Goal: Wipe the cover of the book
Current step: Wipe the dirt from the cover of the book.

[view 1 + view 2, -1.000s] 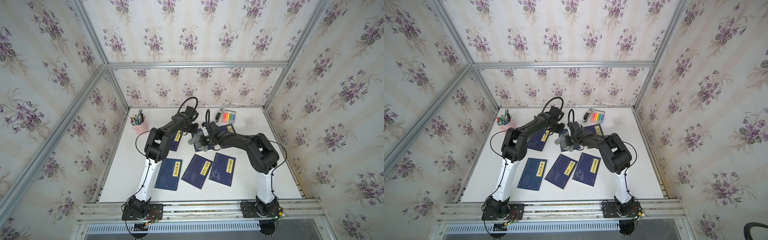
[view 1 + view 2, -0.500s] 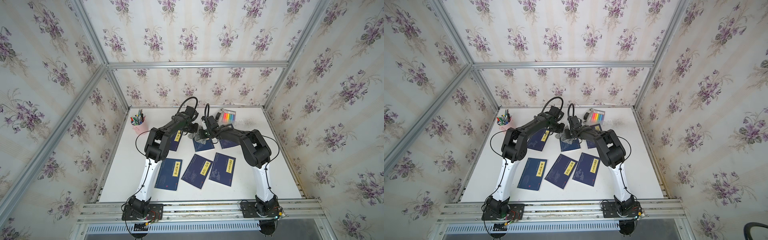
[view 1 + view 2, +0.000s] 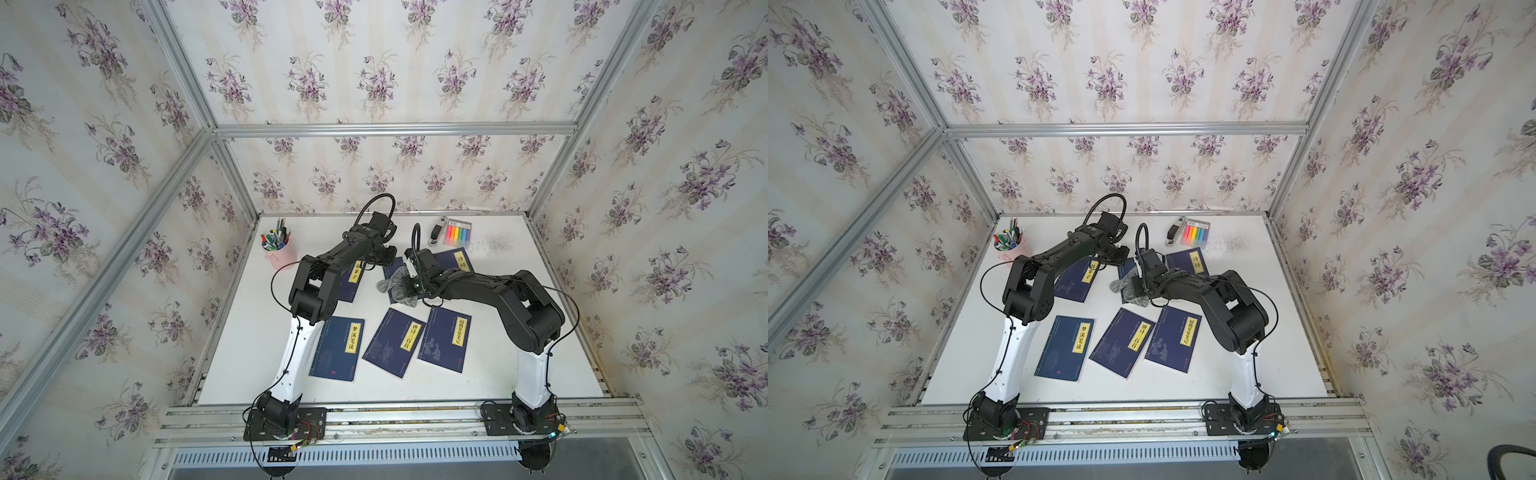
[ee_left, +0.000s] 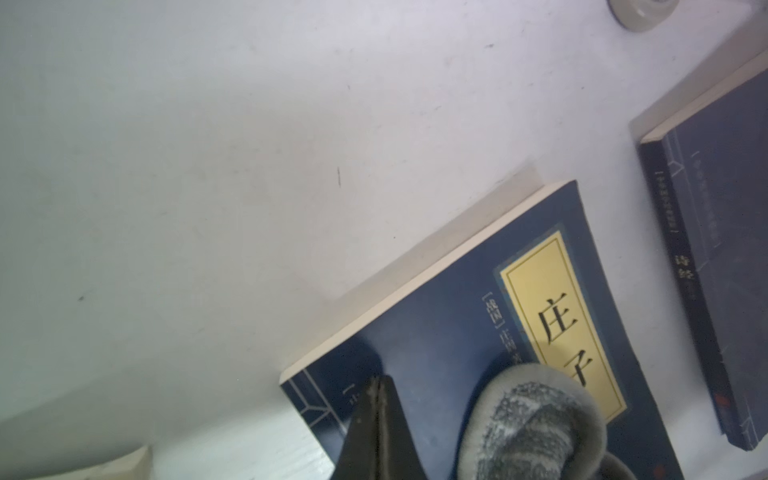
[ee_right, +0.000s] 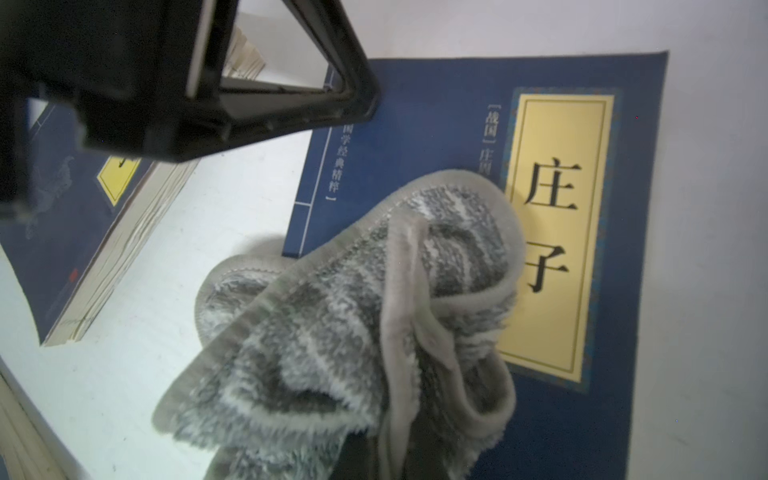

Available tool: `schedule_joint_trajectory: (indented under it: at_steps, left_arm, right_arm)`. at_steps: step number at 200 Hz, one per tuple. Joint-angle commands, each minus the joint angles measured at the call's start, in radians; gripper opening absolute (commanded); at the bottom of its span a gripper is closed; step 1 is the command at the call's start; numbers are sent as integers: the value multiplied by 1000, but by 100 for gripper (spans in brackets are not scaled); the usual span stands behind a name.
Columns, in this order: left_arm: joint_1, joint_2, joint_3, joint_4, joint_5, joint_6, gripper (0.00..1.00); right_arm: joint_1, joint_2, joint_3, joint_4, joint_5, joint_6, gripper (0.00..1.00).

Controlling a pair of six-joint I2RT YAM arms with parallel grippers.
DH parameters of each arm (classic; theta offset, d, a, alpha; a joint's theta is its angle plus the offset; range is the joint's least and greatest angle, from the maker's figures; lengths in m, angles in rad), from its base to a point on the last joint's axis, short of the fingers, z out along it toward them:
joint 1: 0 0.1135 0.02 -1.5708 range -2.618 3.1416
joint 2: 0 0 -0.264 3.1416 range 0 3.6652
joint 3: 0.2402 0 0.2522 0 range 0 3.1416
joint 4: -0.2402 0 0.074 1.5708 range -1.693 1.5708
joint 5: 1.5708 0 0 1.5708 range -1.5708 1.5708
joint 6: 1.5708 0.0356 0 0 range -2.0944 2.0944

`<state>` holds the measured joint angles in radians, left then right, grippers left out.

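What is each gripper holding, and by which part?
The right gripper grips the grey cloth by a gathered bunch; loose folds lie on the book. The left gripper is shut on nothing, tips over the cover's corner.

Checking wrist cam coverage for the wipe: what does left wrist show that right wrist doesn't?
Left wrist only: a second book, spine showing, and a pale round object. Right wrist only: a third book with its page edges, and the grey cloth trailing onto the table. Both: the blue book, the cloth on its cover, the shut left gripper at its corner.
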<state>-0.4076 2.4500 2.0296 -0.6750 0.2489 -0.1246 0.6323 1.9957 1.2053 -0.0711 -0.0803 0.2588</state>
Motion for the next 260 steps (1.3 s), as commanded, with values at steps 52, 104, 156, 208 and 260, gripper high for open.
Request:
schedule_joint_trajectory:
  at_steps: [52, 104, 156, 208, 260]
  left_arm:
    - [-1, 33, -17, -63, -21, -4, 0]
    - [13, 35, -16, -58, 13, -20, 0]
    - [22, 38, -16, -62, 38, -23, 0]
    - [33, 43, -11, -72, 75, -27, 0]
    - [56, 44, -16, -71, 150, -43, 0]
  right_arm:
    - [-8, 230, 289, -254, -11, -49, 0]
    - [4, 147, 130, -189, -51, -19, 0]
    - [28, 7, -83, -108, -72, 34, 0]
    - [25, 77, 26, -116, -69, 25, 0]
    - [0, 179, 170, -141, -77, 45, 0]
